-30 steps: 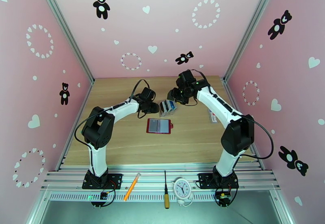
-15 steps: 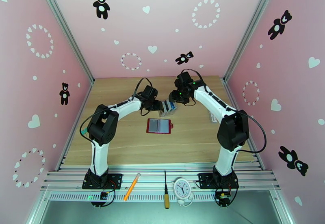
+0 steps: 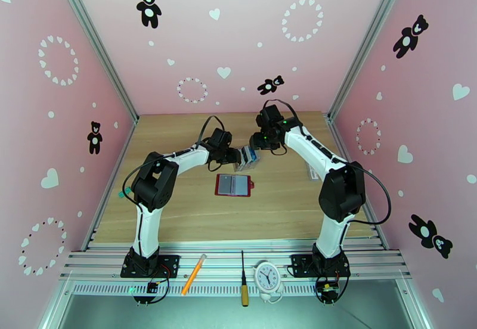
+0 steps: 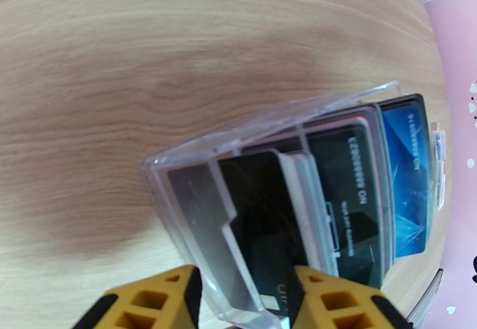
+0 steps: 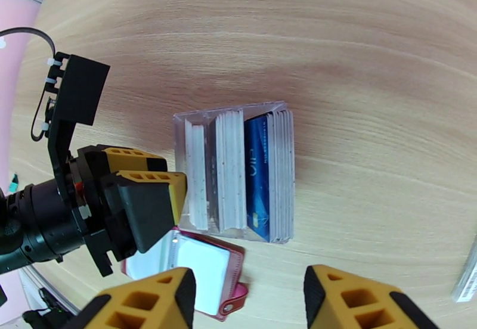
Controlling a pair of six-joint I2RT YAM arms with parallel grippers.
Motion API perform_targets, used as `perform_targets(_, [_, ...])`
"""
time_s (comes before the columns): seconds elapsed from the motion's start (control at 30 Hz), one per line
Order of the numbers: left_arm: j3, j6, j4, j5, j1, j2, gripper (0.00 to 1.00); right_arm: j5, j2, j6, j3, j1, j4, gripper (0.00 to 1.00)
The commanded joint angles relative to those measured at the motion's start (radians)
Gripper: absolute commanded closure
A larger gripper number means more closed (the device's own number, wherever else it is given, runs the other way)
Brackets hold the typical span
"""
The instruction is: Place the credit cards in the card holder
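Alignment is mattering: left gripper (image 4: 244, 282) is straddling clear slotted plastic stand (image 4: 185, 187) (grip unclear), open, empty right gripper (image 5: 247, 282) hovering over teal-blue plastic card (image 5: 257, 169).

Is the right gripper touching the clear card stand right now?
Apart. The right wrist view shows bare table between the right gripper and the stand.

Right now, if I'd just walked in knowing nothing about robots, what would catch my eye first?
A white left arm and right arm bend in over the wooden table, meeting at a clear slotted stand at its middle that holds upright credit cards, including one bright blue card. Just nearer the arm bases, an open dark-red card holder lies flat on the wood. All round, pink walls carry black teddy bears and white hearts.
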Motion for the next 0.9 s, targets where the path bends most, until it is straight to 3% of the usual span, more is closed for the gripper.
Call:
perform_targets(0.0, [-0.032,-0.008,0.053,0.035,0.001,-0.004,0.55,0.031,0.003,-0.043,0.001,-0.003,-0.004,0.46])
perform_targets(0.23, [-0.064,-0.004,0.093,0.039,0.004,0.006,0.56,0.033,0.026,-0.062,0.015,-0.003,-0.011,0.46])
perform_targets(0.47, [-0.086,0.017,0.08,0.007,0.007,-0.012,0.64,0.024,0.062,-0.08,0.033,-0.003,-0.025,0.47])
perform_targets(0.87, [-0.103,0.009,0.076,0.003,0.042,0.002,0.62,0.056,0.16,-0.105,0.107,-0.001,-0.066,0.5])
